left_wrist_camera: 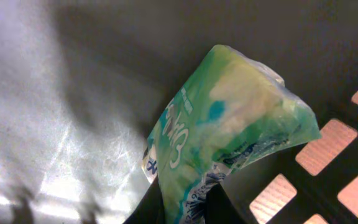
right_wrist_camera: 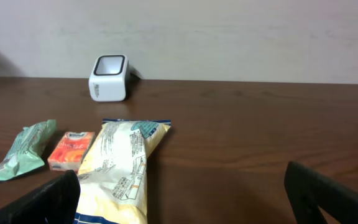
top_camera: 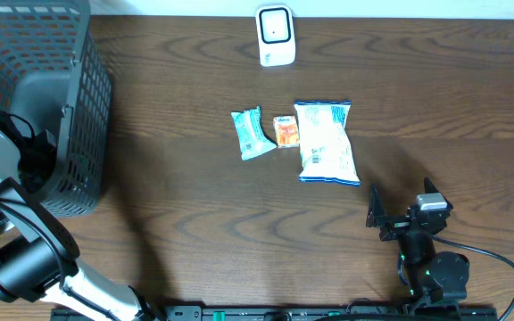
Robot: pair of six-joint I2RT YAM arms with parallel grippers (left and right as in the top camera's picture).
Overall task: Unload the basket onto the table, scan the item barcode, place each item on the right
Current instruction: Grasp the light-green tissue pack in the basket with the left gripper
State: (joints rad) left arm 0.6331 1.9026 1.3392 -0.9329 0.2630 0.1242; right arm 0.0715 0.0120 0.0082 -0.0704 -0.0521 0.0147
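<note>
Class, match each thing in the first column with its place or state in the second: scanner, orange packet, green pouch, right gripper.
Column one
1. scanner
2. orange packet
3. green pouch
4. right gripper

Column two
A. open, holding nothing
B. pinched by the left gripper inside the basket
C. at the far edge of the table
D. between the teal packet and the large bag

Pairs: 1-C, 2-D, 3-B, 4-A
</note>
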